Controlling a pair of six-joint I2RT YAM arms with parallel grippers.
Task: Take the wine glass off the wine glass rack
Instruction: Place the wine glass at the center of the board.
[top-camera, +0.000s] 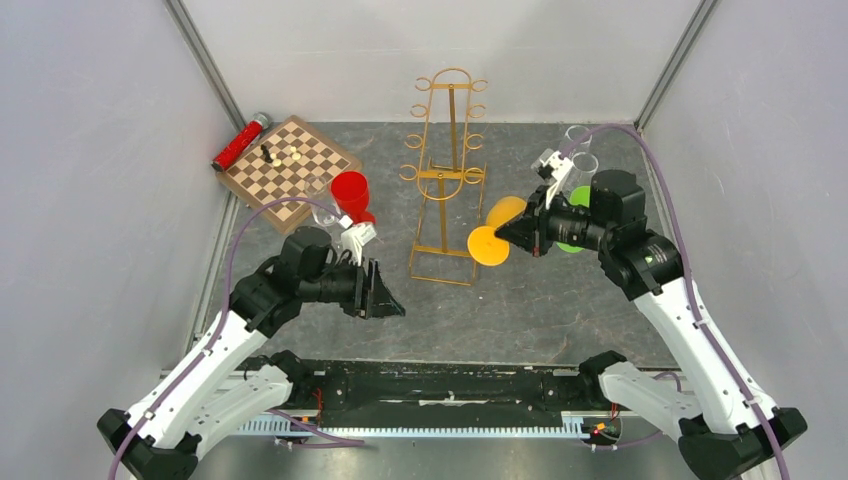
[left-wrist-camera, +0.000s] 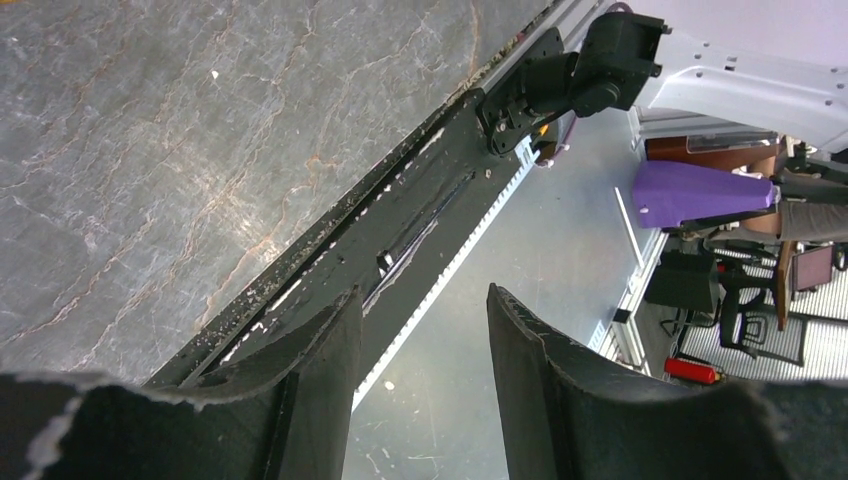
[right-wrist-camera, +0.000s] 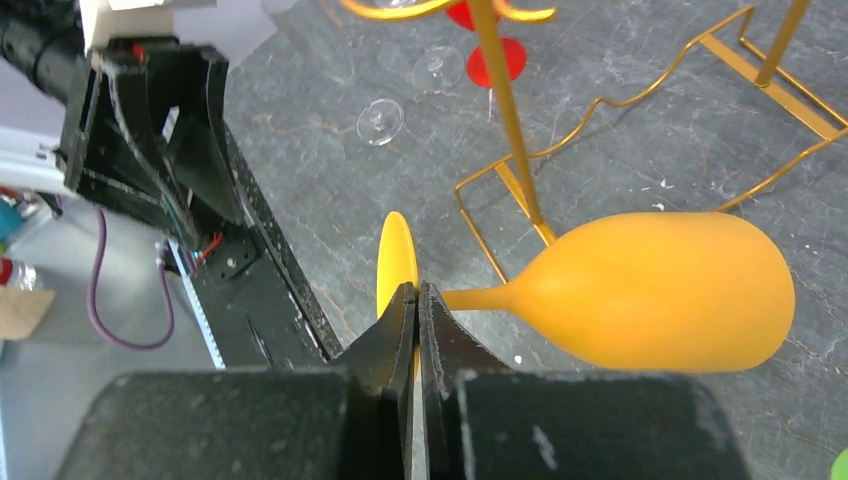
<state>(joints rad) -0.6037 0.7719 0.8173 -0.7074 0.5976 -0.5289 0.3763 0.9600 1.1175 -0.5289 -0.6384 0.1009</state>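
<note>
The gold wire wine glass rack (top-camera: 445, 170) stands in the middle of the table, with no glass on its hooks; it also shows in the right wrist view (right-wrist-camera: 520, 180). My right gripper (top-camera: 505, 236) is shut on the round foot of an orange wine glass (top-camera: 490, 240) and holds it sideways just right of the rack's base. In the right wrist view the fingers (right-wrist-camera: 417, 310) pinch the thin foot disc, and the orange bowl (right-wrist-camera: 660, 290) sticks out to the right. My left gripper (top-camera: 388, 300) is open and empty, well above the table at the front left (left-wrist-camera: 425, 310).
A red wine glass (top-camera: 352, 195) and a clear glass (top-camera: 325, 215) stand left of the rack. A chessboard (top-camera: 290, 170) and a red tube (top-camera: 240, 142) lie at the back left. A green object (top-camera: 578, 205) and clear glasses (top-camera: 580, 150) sit behind my right arm.
</note>
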